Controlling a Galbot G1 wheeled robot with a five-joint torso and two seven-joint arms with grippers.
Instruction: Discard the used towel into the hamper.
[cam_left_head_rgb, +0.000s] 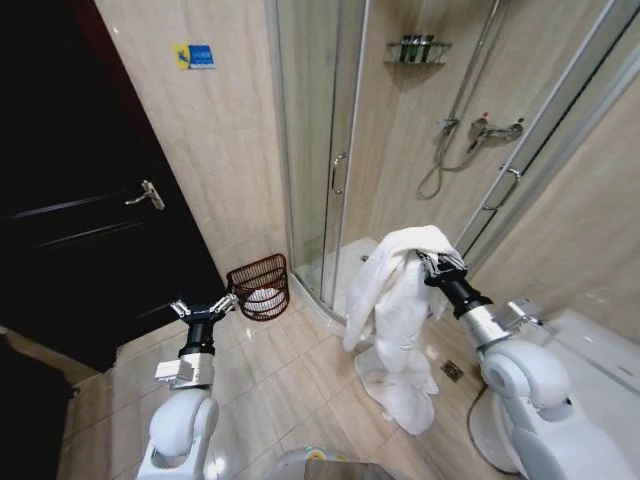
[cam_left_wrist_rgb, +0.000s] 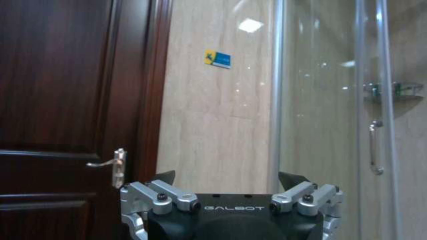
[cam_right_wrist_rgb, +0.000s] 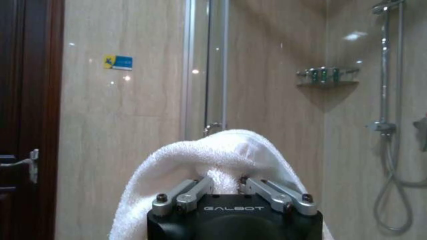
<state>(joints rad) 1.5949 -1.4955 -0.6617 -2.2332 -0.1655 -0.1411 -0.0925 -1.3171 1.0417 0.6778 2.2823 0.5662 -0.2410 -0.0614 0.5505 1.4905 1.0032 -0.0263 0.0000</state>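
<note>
The glass shower stall is the biggest thing in front of me, and I place everything else by it. To its left runs the tan tiled wall with a small blue and yellow sticker high up, and left of that wall stands the dark wooden door with its silver lever handle. Inside the stall a hose and tap hang on the back wall below a small corner shelf. In front of the stall's curved lower edge, my right gripper is raised with its fingers pressed together on a fold of the white towel; the cloth drapes over the gripper and hangs in a long bundle, its lower end close to the floor tiles, though I cannot tell if it touches them. From my right wrist I see the towel heaped over the gripper's front. The hamper sits on the floor at the foot of the tiled wall, just left of the stall's corner, upright so that its mouth faces up, with something white inside. My left gripper hovers near the hamper, a little to its left, fingers spread wide and holding nothing.
</note>
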